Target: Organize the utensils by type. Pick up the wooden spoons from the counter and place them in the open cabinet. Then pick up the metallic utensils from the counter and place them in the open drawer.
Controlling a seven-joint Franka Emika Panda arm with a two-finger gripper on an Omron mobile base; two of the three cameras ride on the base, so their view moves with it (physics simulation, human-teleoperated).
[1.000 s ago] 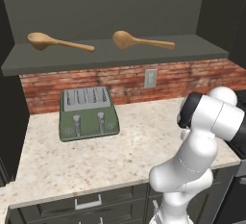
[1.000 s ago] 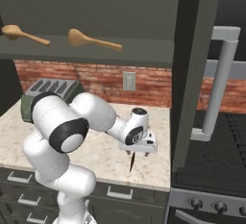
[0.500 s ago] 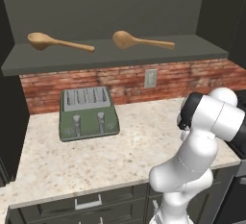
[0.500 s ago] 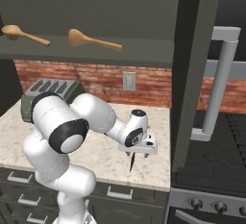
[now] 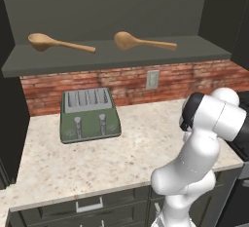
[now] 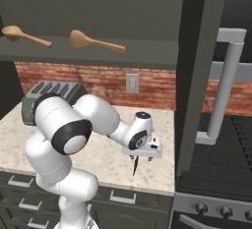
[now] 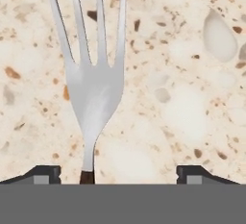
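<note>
Silvery fork (image 7: 93,86) lies between the wide-open pincer's (image 7: 117,172) tips, ungripped.

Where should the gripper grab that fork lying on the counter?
Probably at the narrow neck, where the silver head tapers into the dark handle. The fork lies flat on the counter, so coming straight down from above suits it. The open gripper stands with one finger on each side, though the neck sits nearer one finger, so centring first would help.

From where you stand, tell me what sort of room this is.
A kitchen, rendered: a green toaster on a speckled stone counter against a brick backsplash, with wooden spoons on a cabinet shelf above.
</note>
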